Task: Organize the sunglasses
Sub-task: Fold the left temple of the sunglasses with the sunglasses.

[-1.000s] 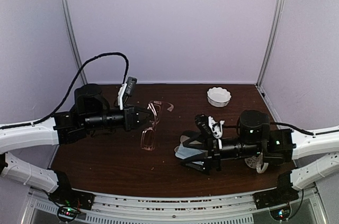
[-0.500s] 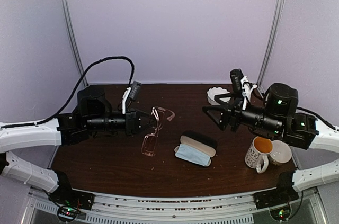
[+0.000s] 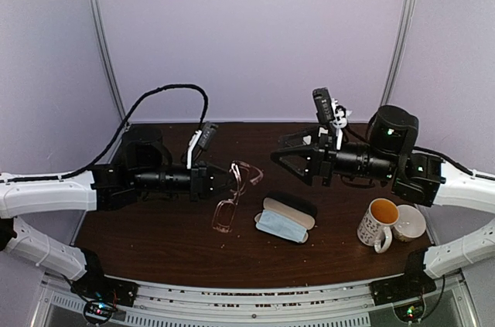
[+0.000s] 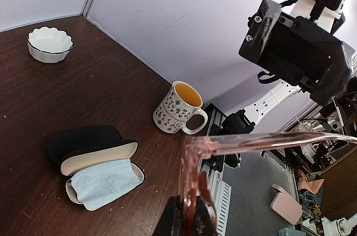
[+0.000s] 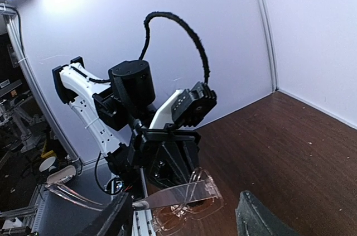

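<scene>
- Sunglasses (image 3: 229, 207) with a reddish see-through frame sit at the tip of the left gripper (image 3: 229, 180). They are left of centre over the worktop (image 3: 155, 234).
- On my left wrist feed the jaws are pressed together on the frame's corner, and one temple (image 4: 251, 142) runs off to the right.
- From the top view I can't tell whether the low end of the pair touches the worktop.
- The right gripper (image 3: 290, 158) hangs in the air facing the left one, apart from the pair. Its jaws are spread wide and hold nothing.
- On my right wrist feed the pair (image 5: 187, 200) shows low between those two spread fingers.
- The open black glasses case (image 3: 290, 207), with a light-blue cloth (image 3: 280, 226) on it, lies just right of the pair. A mug (image 3: 377, 223) stands farther right.
</scene>
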`<state>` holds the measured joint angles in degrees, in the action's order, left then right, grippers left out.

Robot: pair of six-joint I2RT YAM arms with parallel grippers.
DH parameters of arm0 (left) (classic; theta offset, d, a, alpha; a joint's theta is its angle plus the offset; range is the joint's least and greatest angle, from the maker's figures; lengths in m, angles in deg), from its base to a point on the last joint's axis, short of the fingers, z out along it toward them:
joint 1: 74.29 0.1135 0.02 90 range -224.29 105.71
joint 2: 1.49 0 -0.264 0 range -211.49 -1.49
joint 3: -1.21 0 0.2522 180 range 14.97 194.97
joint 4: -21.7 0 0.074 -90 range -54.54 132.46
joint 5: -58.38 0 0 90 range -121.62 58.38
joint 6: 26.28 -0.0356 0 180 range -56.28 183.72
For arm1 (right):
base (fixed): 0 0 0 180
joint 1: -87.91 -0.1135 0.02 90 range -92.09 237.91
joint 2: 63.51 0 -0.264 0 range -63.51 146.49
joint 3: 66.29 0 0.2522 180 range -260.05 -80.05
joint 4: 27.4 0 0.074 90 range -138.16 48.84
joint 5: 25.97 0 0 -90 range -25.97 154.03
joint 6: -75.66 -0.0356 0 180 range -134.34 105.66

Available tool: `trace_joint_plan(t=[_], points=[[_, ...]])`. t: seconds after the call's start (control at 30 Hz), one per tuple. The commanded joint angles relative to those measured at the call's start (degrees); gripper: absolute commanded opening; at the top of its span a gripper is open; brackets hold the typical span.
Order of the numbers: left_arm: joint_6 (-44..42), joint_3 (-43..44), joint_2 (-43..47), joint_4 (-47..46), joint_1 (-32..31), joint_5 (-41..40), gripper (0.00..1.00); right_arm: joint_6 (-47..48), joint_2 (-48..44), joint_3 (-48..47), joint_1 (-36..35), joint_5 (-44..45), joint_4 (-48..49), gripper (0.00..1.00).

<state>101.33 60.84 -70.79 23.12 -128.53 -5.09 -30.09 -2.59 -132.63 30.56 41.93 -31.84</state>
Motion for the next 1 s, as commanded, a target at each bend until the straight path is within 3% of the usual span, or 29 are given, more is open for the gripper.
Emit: trace_joint_plan(t=[0.0,0.97], points=[[-0.82,2.93,-1.01,-3.44,-0.52,1.27,0.00,-2.30,2.39,-2.83,-1.39,-8.67,4.80,0.63],[-0.93,3.51,-0.66,-3.26,-0.52,1.73,0.00,-2.37,10.79,-1.35,-4.97,-12.10,8.43,0.62]])
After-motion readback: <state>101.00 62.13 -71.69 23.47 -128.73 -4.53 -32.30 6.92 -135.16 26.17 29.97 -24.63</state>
